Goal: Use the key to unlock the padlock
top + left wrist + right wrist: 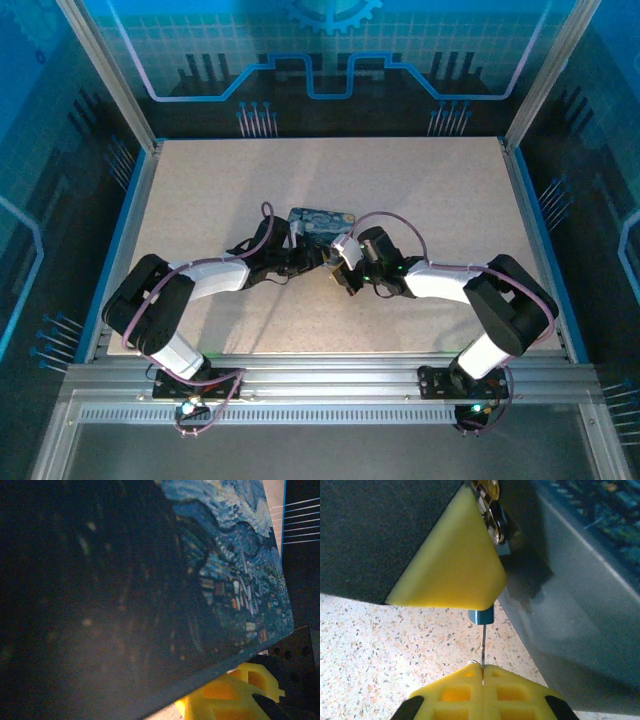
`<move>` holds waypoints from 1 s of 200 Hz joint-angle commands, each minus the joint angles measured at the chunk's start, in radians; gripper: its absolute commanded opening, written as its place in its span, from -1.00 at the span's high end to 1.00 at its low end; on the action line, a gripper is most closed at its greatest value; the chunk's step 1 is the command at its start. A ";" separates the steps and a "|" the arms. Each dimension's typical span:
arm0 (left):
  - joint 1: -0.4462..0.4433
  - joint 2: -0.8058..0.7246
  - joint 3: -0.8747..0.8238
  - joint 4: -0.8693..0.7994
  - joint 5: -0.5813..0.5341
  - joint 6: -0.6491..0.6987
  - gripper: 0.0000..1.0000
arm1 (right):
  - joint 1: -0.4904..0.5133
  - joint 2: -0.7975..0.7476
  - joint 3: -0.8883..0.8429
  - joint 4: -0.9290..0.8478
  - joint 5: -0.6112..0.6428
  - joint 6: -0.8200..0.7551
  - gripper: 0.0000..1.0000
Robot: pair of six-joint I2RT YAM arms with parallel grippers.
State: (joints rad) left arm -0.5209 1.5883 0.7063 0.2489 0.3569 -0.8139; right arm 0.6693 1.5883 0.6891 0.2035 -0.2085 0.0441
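Clenching right pincer (pixel 483 669) on the thin key (pixel 483 645) beside the box (pixel 580 610). Pressing left pincer (pixel 303 262) against it; cannot tell its grip.

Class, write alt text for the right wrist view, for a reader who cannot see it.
The right gripper, shut, pinches a thin key pointing up to a small blue part beneath another yellow finger. The starry-night box stands at right on a speckled table.

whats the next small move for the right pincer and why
Probably a gentle twist of the key, pushing in slightly first. The right pincer is shut on its thin shaft, whose tip meets the small blue piece under the yellow finger above, beside the tin box. Seating depth is unclear.
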 commanded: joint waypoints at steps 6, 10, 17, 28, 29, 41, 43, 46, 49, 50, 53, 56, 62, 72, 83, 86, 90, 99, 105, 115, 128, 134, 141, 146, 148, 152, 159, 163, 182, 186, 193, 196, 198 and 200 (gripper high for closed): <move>-0.010 -0.016 0.023 0.024 0.027 -0.001 0.57 | 0.010 -0.005 0.010 0.038 0.006 0.012 1.00; -0.010 -0.017 0.022 0.023 0.027 -0.001 0.57 | 0.009 -0.007 0.009 0.038 0.007 0.013 1.00; -0.008 -0.017 0.022 0.024 0.025 -0.001 0.57 | 0.008 -0.011 0.006 0.038 0.006 0.013 1.00; -0.010 -0.015 0.021 0.024 0.025 -0.001 0.57 | 0.006 -0.016 0.004 0.039 0.004 0.013 1.00; -0.009 -0.014 0.022 0.025 0.025 -0.002 0.57 | 0.005 -0.017 0.003 0.039 0.004 0.013 1.00; -0.009 -0.012 0.020 0.026 0.025 -0.004 0.57 | 0.005 -0.021 0.000 0.039 0.000 0.013 1.00; -0.010 -0.013 0.020 0.027 0.025 -0.004 0.57 | 0.002 -0.022 0.000 0.040 0.000 0.014 1.00; -0.009 -0.010 0.020 0.027 0.025 -0.004 0.57 | 0.003 -0.022 -0.001 0.039 -0.001 0.013 1.00; -0.009 -0.011 0.020 0.028 0.026 -0.005 0.57 | 0.003 -0.022 -0.001 0.039 -0.001 0.014 1.00; -0.009 -0.011 0.021 0.029 0.026 -0.005 0.57 | 0.003 -0.023 -0.001 0.039 0.000 0.013 1.00; -0.009 -0.011 0.019 0.030 0.027 -0.006 0.57 | 0.001 -0.023 -0.002 0.040 0.000 0.013 1.00; -0.010 -0.010 0.020 0.029 0.027 -0.006 0.57 | 0.001 -0.023 -0.002 0.040 -0.001 0.013 1.00; -0.010 -0.009 0.021 0.030 0.027 -0.005 0.57 | 0.001 -0.025 -0.005 0.039 -0.001 0.013 1.00; -0.010 -0.009 0.019 0.032 0.027 -0.005 0.57 | 0.000 -0.027 -0.006 0.040 -0.001 0.013 1.00; -0.010 -0.010 0.018 0.031 0.025 -0.005 0.57 | 0.000 -0.028 -0.007 0.038 0.000 0.013 1.00; -0.010 -0.010 0.018 0.031 0.025 -0.005 0.57 | -0.001 -0.027 -0.007 0.038 0.001 0.014 1.00; -0.008 -0.009 0.017 0.032 0.024 -0.005 0.57 | -0.001 -0.027 -0.007 0.036 0.000 0.013 1.00; -0.010 -0.010 0.016 0.032 0.022 -0.005 0.57 | -0.001 -0.027 -0.009 0.034 0.001 0.014 1.00; -0.009 -0.010 0.014 0.033 0.021 -0.005 0.57 | -0.001 -0.027 -0.010 0.033 0.003 0.013 1.00; -0.009 -0.010 0.015 0.033 0.019 -0.005 0.57 | -0.001 -0.028 -0.011 0.033 0.004 0.013 1.00; -0.009 -0.010 0.014 0.033 0.017 -0.006 0.57 | -0.001 -0.028 -0.014 0.033 0.004 0.013 1.00; -0.010 -0.010 0.013 0.034 0.018 -0.007 0.57 | -0.002 -0.028 -0.013 0.033 0.005 0.014 1.00; -0.009 -0.009 0.013 0.034 0.017 -0.007 0.57 | -0.002 -0.027 -0.016 0.033 0.006 0.013 1.00; -0.009 -0.010 0.013 0.035 0.017 -0.008 0.57 | -0.002 -0.027 -0.017 0.033 0.006 0.014 1.00; -0.009 -0.010 0.012 0.036 0.017 -0.009 0.57 | -0.002 -0.027 -0.017 0.034 0.006 0.013 1.00; -0.009 -0.009 0.012 0.036 0.017 -0.009 0.57 | -0.003 -0.027 -0.017 0.033 0.006 0.014 1.00; -0.009 -0.010 0.012 0.036 0.017 -0.009 0.57 | -0.003 -0.027 -0.019 0.033 0.006 0.015 1.00; -0.009 -0.010 0.011 0.036 0.016 -0.009 0.57 | -0.002 -0.026 -0.019 0.033 0.006 0.015 1.00; -0.010 -0.008 0.010 0.035 0.015 -0.010 0.57 | -0.004 -0.030 -0.022 0.039 0.003 0.017 1.00; -0.008 -0.008 0.010 0.036 0.016 -0.009 0.57 | -0.004 -0.031 -0.024 0.039 0.003 0.017 1.00; -0.010 -0.009 0.010 0.035 0.015 -0.008 0.57 | -0.004 -0.031 -0.025 0.039 0.004 0.018 1.00; -0.009 -0.008 0.010 0.036 0.014 -0.009 0.57 | -0.004 -0.033 -0.025 0.039 0.004 0.018 1.00; -0.009 -0.007 0.009 0.038 0.014 -0.009 0.57 | -0.005 -0.033 -0.025 0.040 0.004 0.019 1.00; -0.008 -0.007 0.009 0.038 0.014 -0.009 0.57 | -0.005 -0.033 -0.025 0.040 0.003 0.019 1.00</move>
State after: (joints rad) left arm -0.5209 1.5883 0.7063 0.2523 0.3565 -0.8143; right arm 0.6682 1.5818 0.6788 0.2123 -0.2089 0.0521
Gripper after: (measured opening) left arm 0.220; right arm 0.058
